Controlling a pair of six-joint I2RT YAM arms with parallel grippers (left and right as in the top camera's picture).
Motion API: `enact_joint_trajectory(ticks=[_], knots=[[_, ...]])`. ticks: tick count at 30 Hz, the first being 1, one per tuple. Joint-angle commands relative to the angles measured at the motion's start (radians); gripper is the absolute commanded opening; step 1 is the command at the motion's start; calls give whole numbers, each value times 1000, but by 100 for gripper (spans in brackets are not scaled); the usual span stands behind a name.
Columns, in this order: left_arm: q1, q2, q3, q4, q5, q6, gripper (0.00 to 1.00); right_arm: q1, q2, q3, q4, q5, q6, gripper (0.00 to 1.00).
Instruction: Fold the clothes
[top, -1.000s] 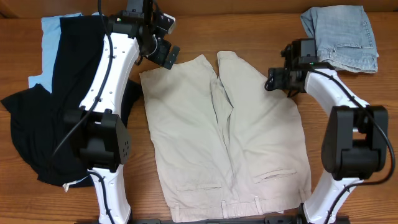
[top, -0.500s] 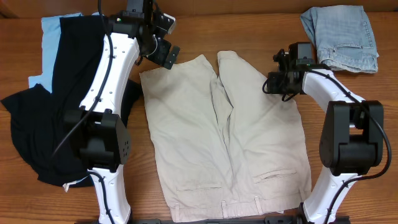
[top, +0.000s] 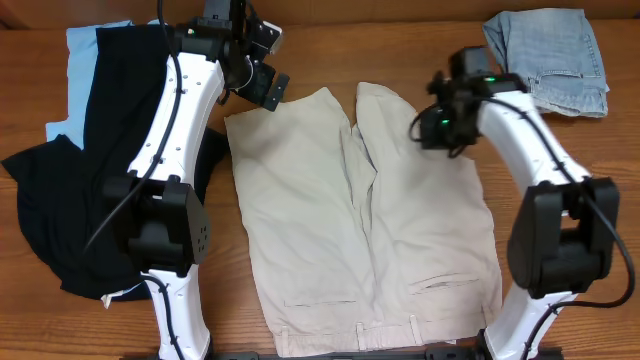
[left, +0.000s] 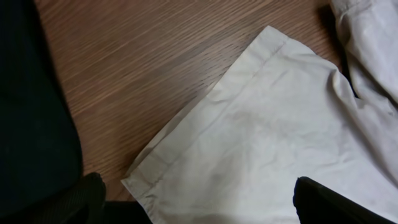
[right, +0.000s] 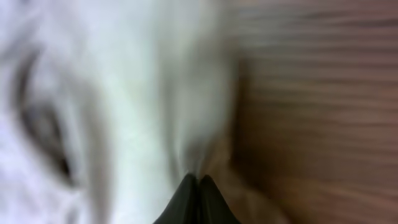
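Note:
The clothes here are chiefly beige shorts (top: 330, 220), spread flat mid-table with the waistband at the near edge and the legs pointing away. My left gripper (top: 268, 88) hovers open over the left leg's hem corner; in the left wrist view its dark fingers straddle that hem (left: 261, 124), the gripper (left: 196, 202) holding nothing. My right gripper (top: 425, 128) is at the outer edge of the right leg. In the blurred right wrist view its tips (right: 198, 180) are pressed together with pale shorts fabric (right: 124, 93) gathered up into them.
A black garment (top: 60, 200) lies over a light blue one (top: 80, 60) at the left, under the left arm. Folded faded denim (top: 550, 60) sits at the far right corner. Bare wooden table (top: 400, 50) shows beyond the shorts' legs.
The right gripper has shut and moved left and slightly up over the right leg's edge, and the fabric there has shifted a little. The left arm has not moved.

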Motion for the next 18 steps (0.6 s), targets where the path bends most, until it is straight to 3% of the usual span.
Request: enact_joint_trajectory(ticks=[1,4,5,7,8,12,18], knots=[[2,-1,6,7,10,-6,100,161,-20,6,-29,-2,61,4],[1,-1,6,11,12,-8,100,285,-20,-1,-52,25,70,12],[1,-1,6,12,12,-8,100,319,-20,-5,-60,44,80,22],[1,-1,6,11,12,-8,100,388,-20,-18,-77,71,82,58],[1,-1,6,11,11,-7,100,412,-20,-20,-83,84,82,66],[2,-1,6,11,11,-7,100,454,-27,-9,-85,178,132,74],[2,-1,6,14,11,-7,100,339,-84,47,-74,204,162,75]])
